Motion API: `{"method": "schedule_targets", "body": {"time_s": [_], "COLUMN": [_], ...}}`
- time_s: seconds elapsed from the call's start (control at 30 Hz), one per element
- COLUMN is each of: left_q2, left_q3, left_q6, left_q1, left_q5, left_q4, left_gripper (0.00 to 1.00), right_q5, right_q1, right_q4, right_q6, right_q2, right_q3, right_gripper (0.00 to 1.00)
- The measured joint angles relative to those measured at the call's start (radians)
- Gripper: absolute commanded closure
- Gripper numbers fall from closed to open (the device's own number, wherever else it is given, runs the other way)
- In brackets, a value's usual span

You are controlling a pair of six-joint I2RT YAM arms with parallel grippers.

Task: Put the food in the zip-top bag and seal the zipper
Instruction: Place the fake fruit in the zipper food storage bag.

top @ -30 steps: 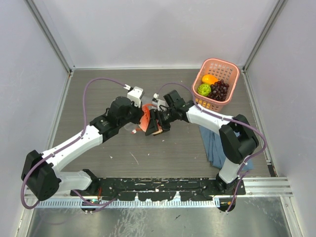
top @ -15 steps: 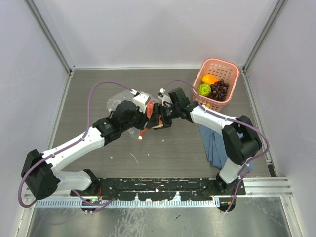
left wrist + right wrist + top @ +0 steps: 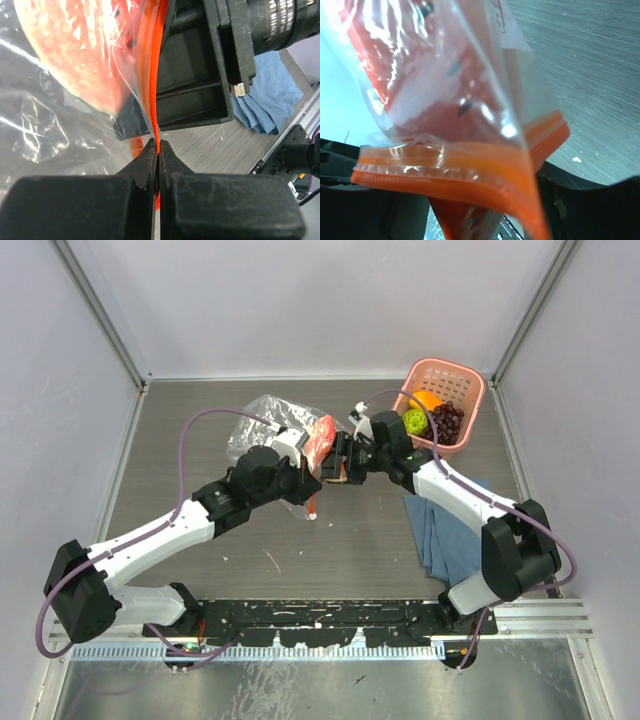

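Note:
The clear zip-top bag is held up mid-table with a red food piece inside it. My left gripper is shut on the bag's orange zipper strip, which runs up from its jaws. My right gripper is close against the bag's mouth. Its fingers stand apart with the zipper strip draped across them. The orange-yellow fruit, green fruit and grape bunch lie in the pink basket.
A folded blue cloth lies at the right, below the basket, and shows in the left wrist view. The enclosure walls stand behind and at both sides.
My right gripper has moved away from the bases, and both grippers have moved to the right with the bag's mouth. The bag has come up and spread out behind the left arm.

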Motion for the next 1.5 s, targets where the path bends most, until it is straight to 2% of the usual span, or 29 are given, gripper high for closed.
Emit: {"method": "schedule_targets", "body": {"time_s": [0.27, 0.67, 0.9, 1.2, 1.5], "left_q2": [0.010, 0.034, 0.034, 0.015, -0.027], "left_q3": [-0.016, -0.061, -0.081, -0.096, -0.126], "left_q6": [-0.130, -0.323, -0.372, -0.381, -0.376], "left_q1": [-0.006, -0.008, -0.009, 0.001, 0.024], "left_q5": [0.017, 0.021, -0.032, -0.092, -0.105], "left_q4": [0.078, 0.201, 0.220, 0.218, 0.213], "left_gripper": [1.00, 1.00, 1.00, 1.00, 1.00], "right_q5": [0.049, 0.085, 0.119, 0.124, 0.137], "right_q1": [-0.007, -0.012, -0.014, -0.014, -0.069], "right_q4": [-0.024, -0.076, -0.120, -0.150, -0.231], "right_q6": [-0.003, -0.004, -0.015, -0.030, -0.139], "right_q2": [-0.041, -0.043, -0.070, -0.088, -0.175], "right_q3": [0.000, 0.000, 0.014, 0.041, 0.069], "right_gripper": [0.58, 0.26, 0.19, 0.18, 0.18]}}
